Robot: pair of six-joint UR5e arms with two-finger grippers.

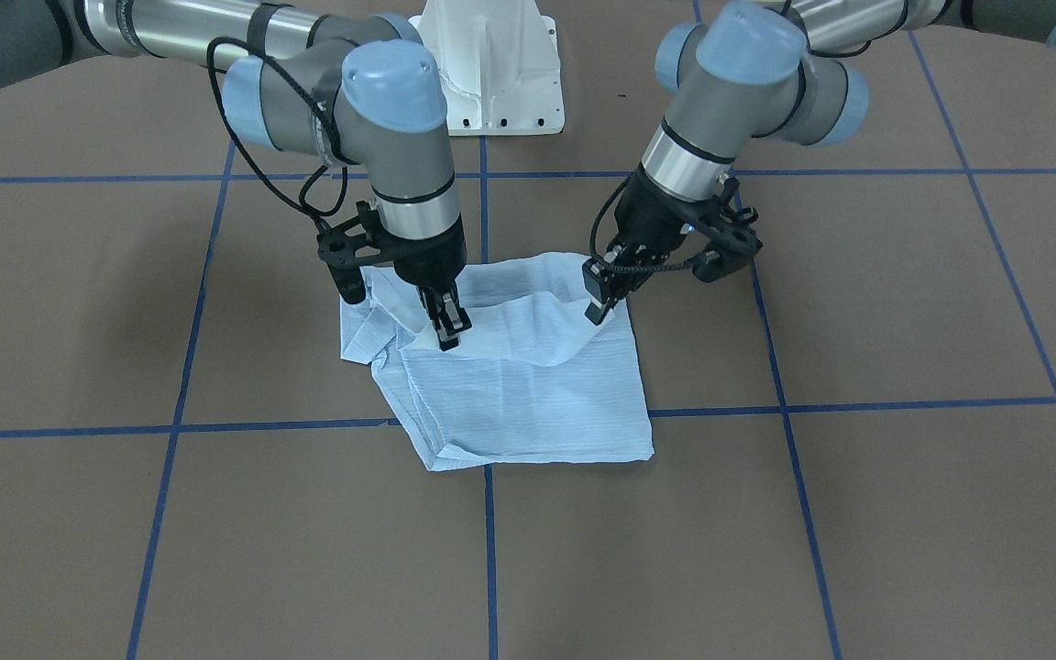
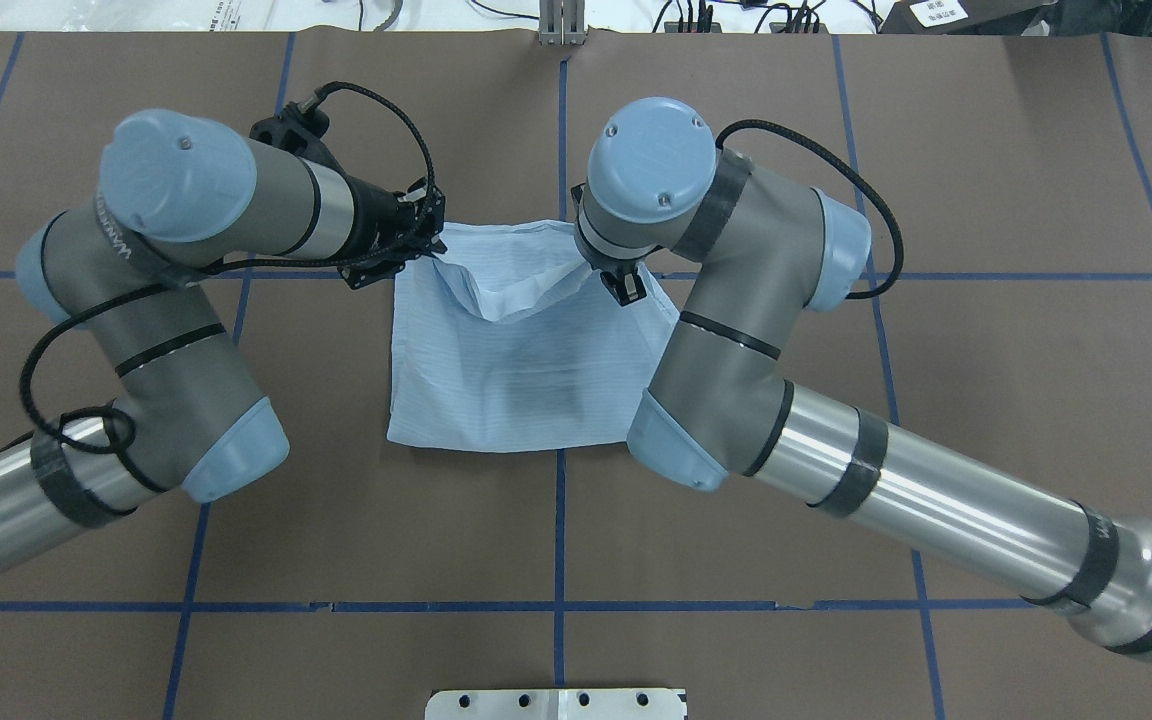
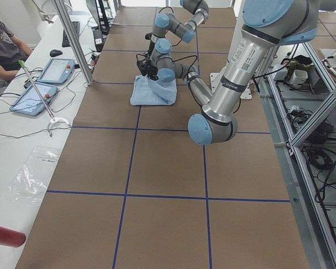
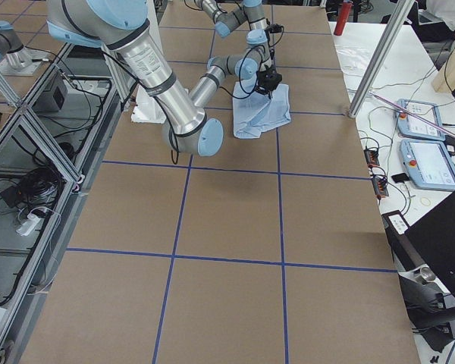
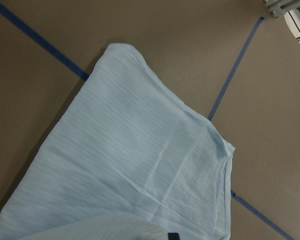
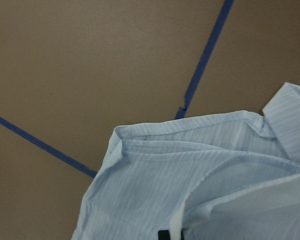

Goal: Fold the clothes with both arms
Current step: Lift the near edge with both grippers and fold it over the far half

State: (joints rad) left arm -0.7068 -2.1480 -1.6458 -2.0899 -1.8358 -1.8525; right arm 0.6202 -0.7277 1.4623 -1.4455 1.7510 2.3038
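Facing the robot, you see the shirt (image 1: 528, 403) lying as a rough square in the middle of the table (image 1: 858, 513). The right hand (image 1: 448, 332) and the left hand (image 1: 598, 307) are each pinched tight on its top layer, with a loose swag of cloth between them. From overhead, both hands sit over the shirt's middle, near the blue tape line (image 2: 936, 276) that runs under the cloth. The held edge runs crosswise from hand to hand, and the rest of the square lies flat to both sides of it. The side cameras agree: both hands hang raised over the middle of the shirt, though too small there to read the fingers. The left wrist camera looks down on smooth folded cloth with two corners showing and one dark fingertip (image 5: 173, 235) at the bottom edge. The right wrist camera shows stacked fold edges and a sleeve (image 6: 290, 120) off to one side. What your next move turns on, I judge, is that the gripped edge lies across the table and cloth lies both robot-ward and operator-ward of the hands, neither arm clearly nearer. You would want the hands to travel together along the robot-to-operator line, holding that edge square, since the slack between them could wrinkle on landing.
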